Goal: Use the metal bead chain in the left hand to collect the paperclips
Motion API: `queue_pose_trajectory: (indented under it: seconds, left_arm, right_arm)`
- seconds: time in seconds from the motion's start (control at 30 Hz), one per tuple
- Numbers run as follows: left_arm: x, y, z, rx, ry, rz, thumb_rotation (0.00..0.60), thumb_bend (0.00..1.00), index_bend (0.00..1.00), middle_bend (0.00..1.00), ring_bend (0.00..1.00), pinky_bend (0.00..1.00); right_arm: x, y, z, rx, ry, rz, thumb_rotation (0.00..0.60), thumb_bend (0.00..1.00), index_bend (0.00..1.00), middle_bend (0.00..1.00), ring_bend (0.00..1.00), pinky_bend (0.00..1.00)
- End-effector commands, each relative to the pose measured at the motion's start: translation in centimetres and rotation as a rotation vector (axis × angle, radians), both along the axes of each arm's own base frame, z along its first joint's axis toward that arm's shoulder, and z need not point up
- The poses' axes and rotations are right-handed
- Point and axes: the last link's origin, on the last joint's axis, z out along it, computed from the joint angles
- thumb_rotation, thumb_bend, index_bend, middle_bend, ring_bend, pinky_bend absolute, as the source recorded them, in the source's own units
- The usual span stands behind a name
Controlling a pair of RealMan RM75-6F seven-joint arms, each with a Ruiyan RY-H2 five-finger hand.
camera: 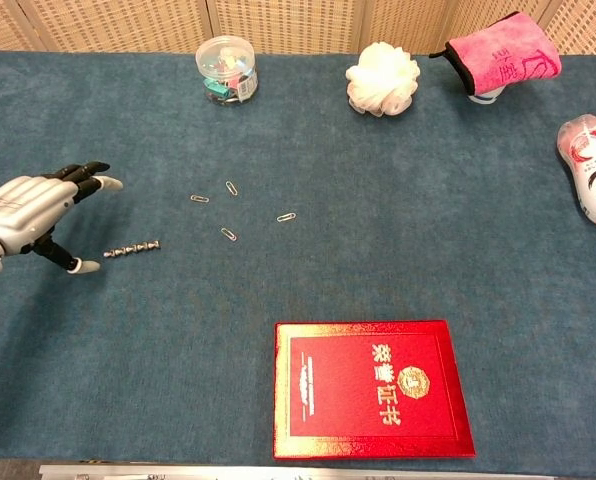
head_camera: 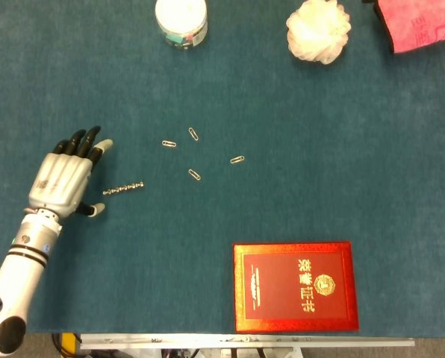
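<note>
Bead chain [head_camera: 123, 189], metal, short: lies flat and nearly straight on the blue table [head_camera: 319, 112], held by nothing. Left hand [head_camera: 62, 181]: just left of the chain, palm down, fingers [head_camera: 83, 142] spread wide and empty, thumb tip close to the chain's left end; whether it touches the chain cannot be told. Paperclips, four, loose on the table up and to the right of the chain, all apart from it: one [head_camera: 169, 143] nearest above the chain's right end, one [head_camera: 194, 134] slightly higher beside that, one [head_camera: 195, 174] nearest the chain at about its own height, one [head_camera: 237, 159] farthest right. Clear round jar [head_camera: 181, 21] with a white lid: well beyond the chain at the far edge of the table, coloured bits inside. White bath sponge [head_camera: 318, 30]: far right of the jar. Pink cloth [head_camera: 419, 24]: far corner, right of the sponge. Red booklet [head_camera: 295, 286] with gold lettering: flat at the near edge, well to the right of and below the chain. Plastic bottle [camera: 591, 179]: on its side at the table's right edge, seen in the chest view. Right hand: not visible in either view.
</note>
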Motion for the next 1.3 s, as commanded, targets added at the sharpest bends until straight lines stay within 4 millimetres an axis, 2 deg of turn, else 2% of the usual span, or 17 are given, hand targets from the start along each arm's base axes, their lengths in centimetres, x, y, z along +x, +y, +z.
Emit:
queue_pose_trajectory:
  seconds: [0.03, 0.63, 1.3]
  left_arm:
    - [0.2, 0.5, -0.4, -0.006, 0.005, 0.003, 0.6, 0.1, 0.12, 0.0, 0.0, 0.15]
    - [0.3, 2.2, -2.1, -0.04, 0.046, 0.012, 0.6, 0.1, 0.12, 0.0, 0.0, 0.15]
    - [0.4, 4.6, -1.9, 0.016, 0.057, 0.009, 0.6, 0.1, 0.14, 0.0, 0.0, 0.15]
  right_arm:
    - [0.0, 0.0, 0.0, 0.0, 0.0, -0.001, 0.6, 0.0, 0.27, 0.32, 0.23, 0.46]
    - [-0.1, -0.1, -0.3, 0.013, 0.003, -0.005, 0.6, 0.0, 0.27, 0.32, 0.23, 0.46]
    - [-0.1, -0.3, -0.6, 0.024, 0.007, -0.01, 0.6, 0.0, 0.27, 0.32, 0.23, 0.46]
